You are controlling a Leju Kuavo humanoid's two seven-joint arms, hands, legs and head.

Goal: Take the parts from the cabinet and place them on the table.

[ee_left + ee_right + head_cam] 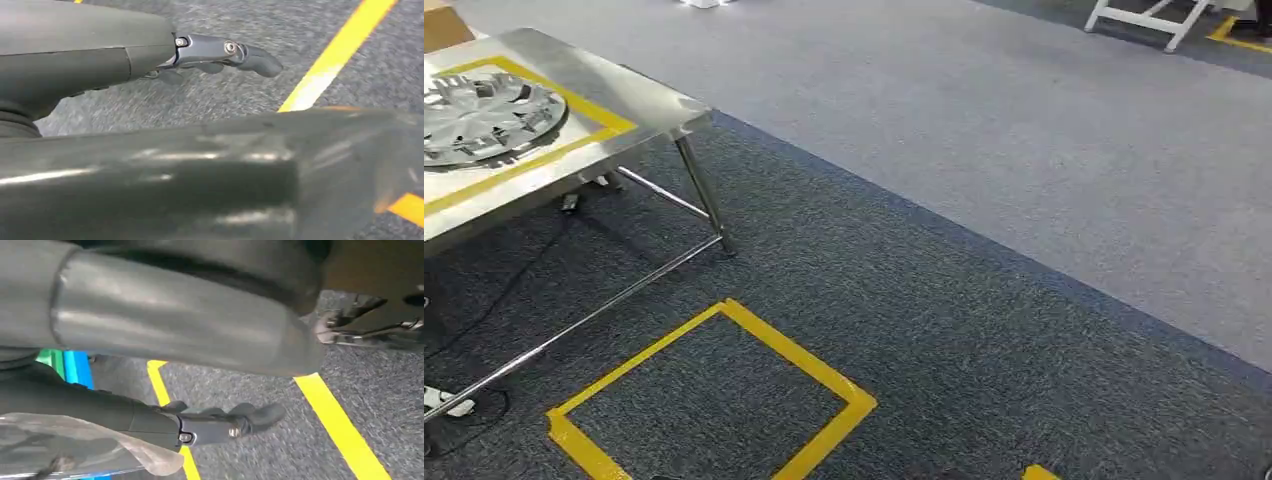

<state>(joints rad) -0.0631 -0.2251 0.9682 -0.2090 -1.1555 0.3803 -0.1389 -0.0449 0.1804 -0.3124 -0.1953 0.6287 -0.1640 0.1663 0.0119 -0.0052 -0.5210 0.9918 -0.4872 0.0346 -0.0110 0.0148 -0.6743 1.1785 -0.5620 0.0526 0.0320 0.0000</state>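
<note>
Hubcap (479, 115) is lying on your steel surface (639, 105), inside yellow tape.
Left hand (220, 52) is hanging empty, fingers (260, 61) apart; right hand (220, 422) is pinching clear plastic (75, 447).

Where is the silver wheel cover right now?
In the head view the wheel cover lies flat at far left on the steel table, inside its yellow tape outline, beyond the yellow floor square.

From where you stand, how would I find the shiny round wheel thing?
Look for the steel table at the left of the head view, standing on dark carpet. On its top, inside a yellow tape outline, lies the silver wheel cover. It is the only round, spoked thing there.
</note>
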